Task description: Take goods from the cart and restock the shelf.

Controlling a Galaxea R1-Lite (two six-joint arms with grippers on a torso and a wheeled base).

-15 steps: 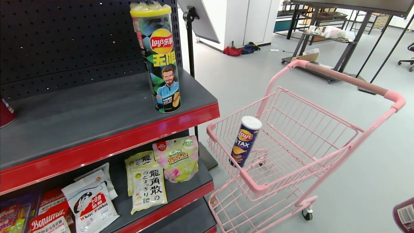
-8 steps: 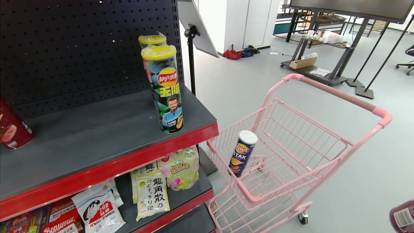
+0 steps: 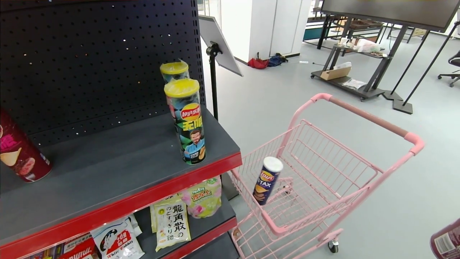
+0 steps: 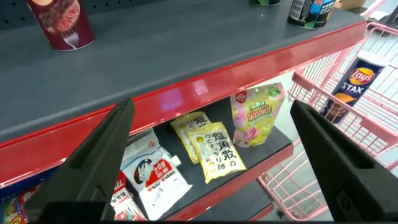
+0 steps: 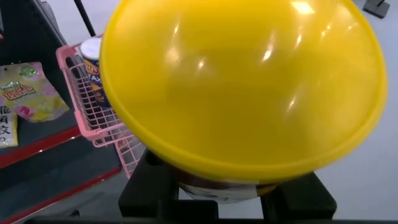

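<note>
A pink cart [image 3: 363, 116] stands right of the shelf [image 3: 118, 169], with a blue chip can [image 3: 267, 180] leaning in its front corner; the blue chip can [image 4: 351, 87] and cart [image 4: 311, 84] also appear in the left wrist view. My right gripper [image 5: 224, 194] is shut on a maroon chip can [image 3: 445, 239] with a yellow lid [image 5: 242, 81], low at the right, beside the cart. My left gripper [image 4: 211, 174] is open and holds nothing, in front of the shelf's red edge [image 4: 186, 96]. Two green cans [image 3: 187, 122] stand at the upper shelf's right end.
A red can [image 3: 19, 151] stands at the left of the upper shelf, with bare shelf between it and the green cans. Snack bags [image 3: 172, 223] lie on the lower shelf. A sign stand [image 3: 215, 72] rises behind the shelf corner. Open floor lies right of the cart.
The head camera has tilted up, so shelf and cart sit lower in the picture and the second green can and red can come into sight. The maroon can stays at the bottom right.
</note>
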